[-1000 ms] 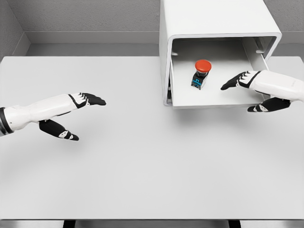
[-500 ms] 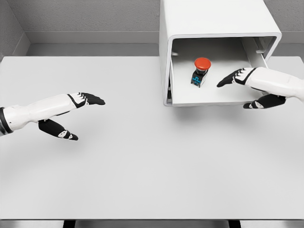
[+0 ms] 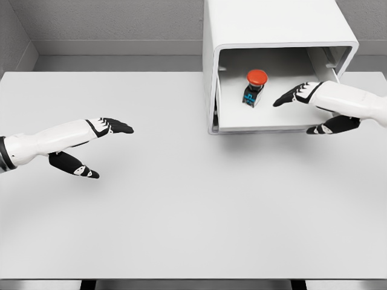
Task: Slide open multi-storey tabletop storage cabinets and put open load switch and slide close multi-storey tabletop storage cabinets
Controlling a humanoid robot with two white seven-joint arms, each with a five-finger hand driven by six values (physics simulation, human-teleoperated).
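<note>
Drawer (image 3: 266, 124) slid inward with switch (image 3: 254, 86); right hand (image 3: 311, 106), fingers spread wide and empty, should push squarely.

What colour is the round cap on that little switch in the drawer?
Red, atop the switch's dark body with blue markings; seen in the head view.
</note>
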